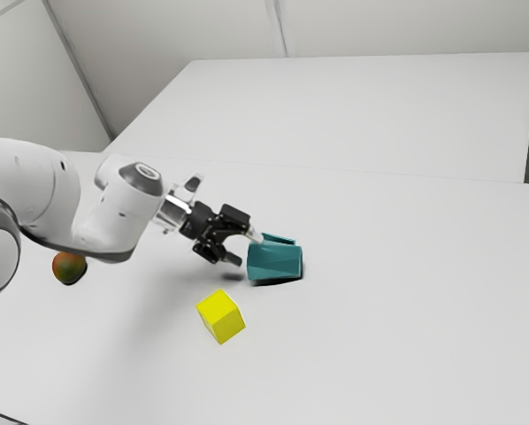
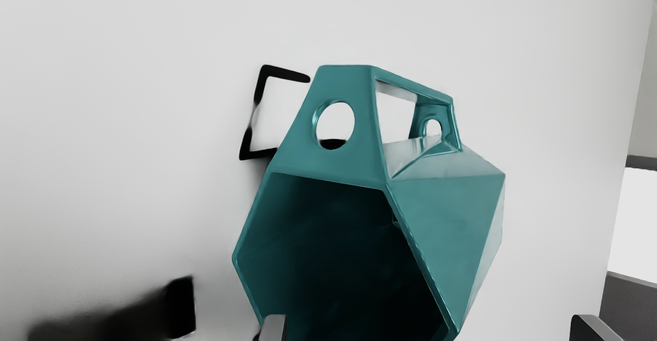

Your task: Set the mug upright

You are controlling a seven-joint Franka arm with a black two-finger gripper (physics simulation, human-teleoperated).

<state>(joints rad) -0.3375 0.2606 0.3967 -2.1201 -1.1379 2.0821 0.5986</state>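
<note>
Fingers (image 1: 233, 260) stand wide apart by the mouth of the toppled mug (image 1: 275, 263), any contact unclear.

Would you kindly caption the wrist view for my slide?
A teal faceted mug lies sideways, its mouth toward the open black gripper.

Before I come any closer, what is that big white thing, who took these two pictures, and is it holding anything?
The big white jointed thing is a robot arm. Its black two-fingered tool works like a hand. The exterior view comes from a camera at the arm's side; the wrist view comes from a camera on its hand.

On the white table is a teal, many-sided mug, lying on its side with its opening toward the tool. There is also a bright yellow cube and a small round red-and-green object. Nothing is held: the tool's fingers are apart.
</note>
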